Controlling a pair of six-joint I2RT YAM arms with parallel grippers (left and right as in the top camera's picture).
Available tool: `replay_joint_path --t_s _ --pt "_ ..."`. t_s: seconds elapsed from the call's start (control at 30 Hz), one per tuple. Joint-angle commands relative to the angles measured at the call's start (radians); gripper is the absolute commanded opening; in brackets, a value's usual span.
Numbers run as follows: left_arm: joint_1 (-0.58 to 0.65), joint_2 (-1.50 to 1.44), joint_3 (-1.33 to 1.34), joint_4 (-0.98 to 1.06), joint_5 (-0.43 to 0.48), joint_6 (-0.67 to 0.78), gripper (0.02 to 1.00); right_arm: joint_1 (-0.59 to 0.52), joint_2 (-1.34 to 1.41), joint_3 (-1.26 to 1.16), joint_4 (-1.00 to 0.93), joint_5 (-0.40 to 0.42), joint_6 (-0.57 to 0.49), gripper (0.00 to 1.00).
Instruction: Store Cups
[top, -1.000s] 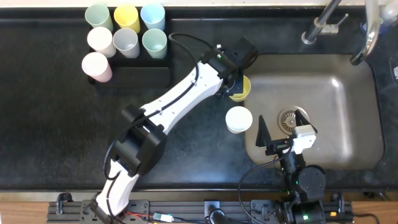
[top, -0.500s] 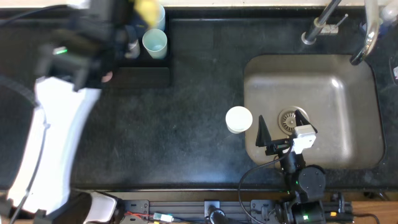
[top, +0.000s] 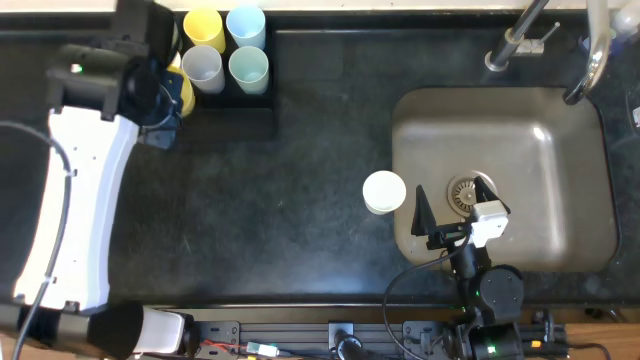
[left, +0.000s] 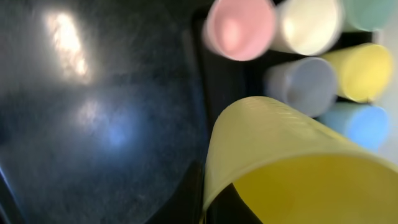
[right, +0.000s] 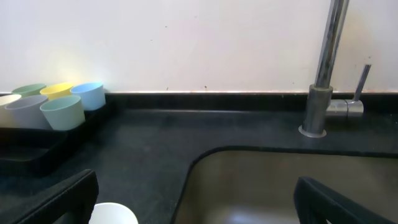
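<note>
Left gripper (top: 160, 92): clamped on the wall of a yellow plastic cup (left: 280, 162), carried mouth toward the wrist, above the near-left part of the black storage tray (top: 235, 122).

Tray contents, left wrist view: pink cup (left: 239, 25), cream cup (left: 308, 25), grey cup (left: 298, 84), second yellow cup (left: 360, 68), blue cup (left: 360, 124).

Key relation: the bare tray floor lies just beside the pink cup and next to the grey one. The held cup hangs over that row, so the move looks like a straight descent. Exact slot not resolvable.

Right gripper (top: 428, 222): fingers spread wide, empty, over the steel sink (top: 560, 230). A white cup (top: 384, 191) stands on the counter just beside it. The right arm is nearer.
</note>
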Motion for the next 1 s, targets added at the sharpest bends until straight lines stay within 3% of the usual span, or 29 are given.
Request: replay_joint_path --t_s 0.03,0.2,1.0 --pt "-0.002 0.039 -0.054 0.021 0.009 -0.098 0.036 -0.003 -0.008 -0.013 0.006 -0.004 -0.003 0.998" --pt "-0.002 0.123 -0.058 0.050 0.061 -0.068 0.036 -0.003 -0.008 -0.013 0.006 -0.004 -0.003 0.996" --pt "0.032 0.319 -0.060 0.156 0.043 -0.072 0.038 -0.003 -0.008 -0.013 0.006 -0.004 -0.003 0.998"
